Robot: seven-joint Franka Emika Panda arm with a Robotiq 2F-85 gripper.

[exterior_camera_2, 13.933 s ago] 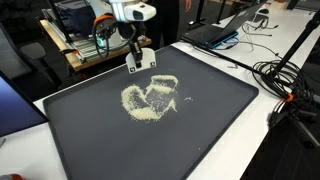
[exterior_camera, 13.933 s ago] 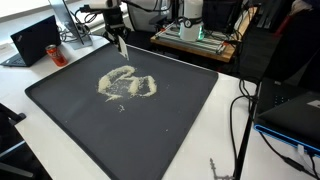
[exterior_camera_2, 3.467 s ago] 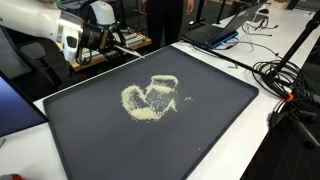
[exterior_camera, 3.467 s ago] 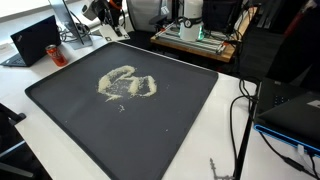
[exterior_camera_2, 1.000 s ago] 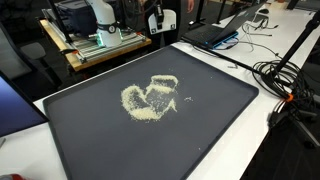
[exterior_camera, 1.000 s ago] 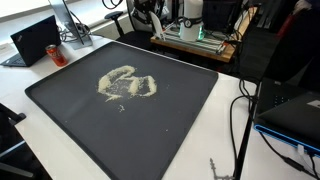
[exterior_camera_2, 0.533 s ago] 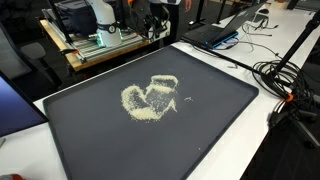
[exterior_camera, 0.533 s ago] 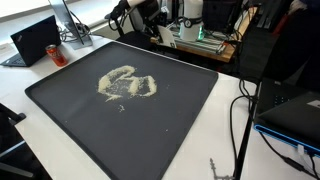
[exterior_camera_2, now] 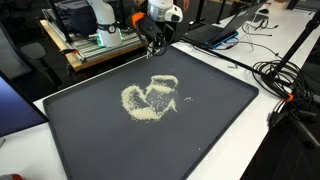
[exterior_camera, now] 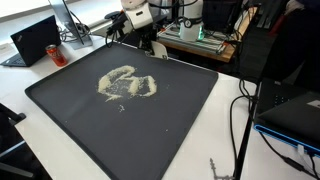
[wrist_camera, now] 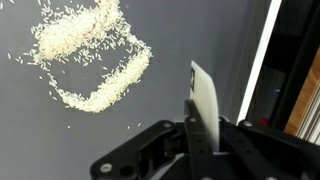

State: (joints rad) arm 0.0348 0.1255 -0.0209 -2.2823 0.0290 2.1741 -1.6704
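Here, the tool (wrist_camera: pixel 200 138) pinches a flat white card (wrist_camera: pixel 205 95) near grainy rice (wrist_camera: pixel 90 55).

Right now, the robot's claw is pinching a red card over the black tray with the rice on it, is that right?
Not quite. The card is white, not red, as the wrist view shows. The gripper is pinching it over the black tray with the rice on it.

A white bench (exterior_camera: pixel 12 90) filled the middle of a cluttered lab. A dark laptop (exterior_camera: pixel 35 42) stood open at its far left, black cables (exterior_camera_2: pixel 283 82) trailed along its right, and a wooden cart (exterior_camera: pixel 200 42) of equipment stood beyond.
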